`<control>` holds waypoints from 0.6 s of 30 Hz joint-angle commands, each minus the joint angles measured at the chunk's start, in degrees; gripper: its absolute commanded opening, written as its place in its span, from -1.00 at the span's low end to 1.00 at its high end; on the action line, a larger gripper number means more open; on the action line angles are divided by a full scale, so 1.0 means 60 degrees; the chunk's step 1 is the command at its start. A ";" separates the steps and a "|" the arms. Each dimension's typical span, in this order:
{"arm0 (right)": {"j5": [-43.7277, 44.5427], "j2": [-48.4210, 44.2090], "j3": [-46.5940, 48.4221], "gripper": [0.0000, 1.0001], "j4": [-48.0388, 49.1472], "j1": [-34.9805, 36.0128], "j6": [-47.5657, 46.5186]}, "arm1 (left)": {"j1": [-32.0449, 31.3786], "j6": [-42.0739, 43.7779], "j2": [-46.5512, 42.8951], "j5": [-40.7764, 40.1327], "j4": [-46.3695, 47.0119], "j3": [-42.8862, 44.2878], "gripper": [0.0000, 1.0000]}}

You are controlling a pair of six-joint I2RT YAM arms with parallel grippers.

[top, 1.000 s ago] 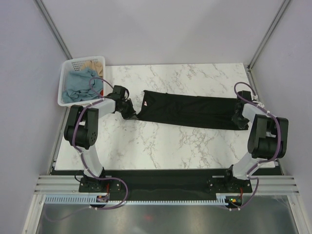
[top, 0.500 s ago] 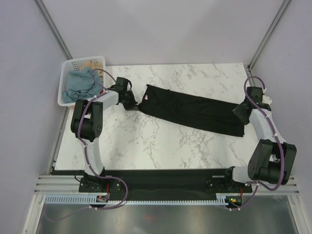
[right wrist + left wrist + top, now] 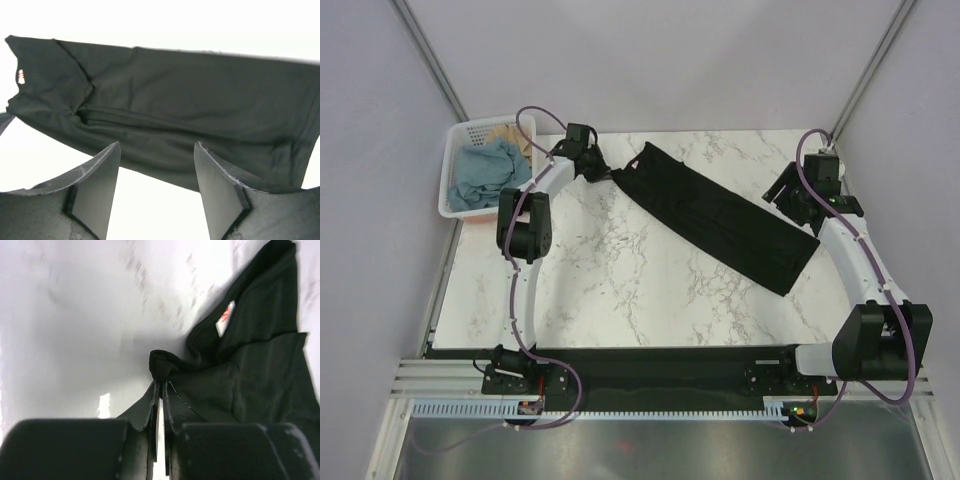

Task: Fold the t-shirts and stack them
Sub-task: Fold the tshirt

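The black t-shirt (image 3: pixel 720 215), folded into a long strip, lies slantwise on the marble table from far left to near right. My left gripper (image 3: pixel 604 174) is shut on its neck-end corner; the left wrist view shows the fingers (image 3: pixel 161 390) pinching bunched black fabric (image 3: pixel 250 380), the pinkish label (image 3: pixel 225 321) just beyond. My right gripper (image 3: pixel 783 196) is open and empty, above the strip's far edge, near the hem end. In the right wrist view the shirt (image 3: pixel 175 100) lies beyond the spread gripper (image 3: pixel 157 146). A dusty blue t-shirt (image 3: pixel 480 172) and a tan one (image 3: pixel 510 131) lie in the basket.
The white slotted basket (image 3: pixel 448 196) stands at the table's far left corner, close to my left arm. Bare marble (image 3: pixel 620 290) lies in front of the shirt. Grey walls and frame posts close in the far side.
My left gripper has pulled the neck end toward the far side, turning the strip slantwise. My right gripper has let go of the hem end, opened and moved toward the far side.
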 commanded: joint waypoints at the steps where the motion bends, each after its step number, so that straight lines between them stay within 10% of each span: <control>1: -0.0224 -0.0274 0.0519 0.42 0.0294 -0.0025 -0.0386 | 0.0156 -0.0062 0.0496 0.0719 0.0213 0.1669 -0.78; 7: -0.0575 -0.0756 0.0636 0.78 -0.0057 -0.0025 -0.0738 | 0.0156 -0.0354 -0.0642 0.1455 0.0213 0.1382 -0.12; 18: -0.0940 -0.1914 0.1150 0.96 -0.1229 -0.0025 -0.0826 | -0.0997 -0.0663 -0.4540 0.0605 0.0228 -0.3361 -0.09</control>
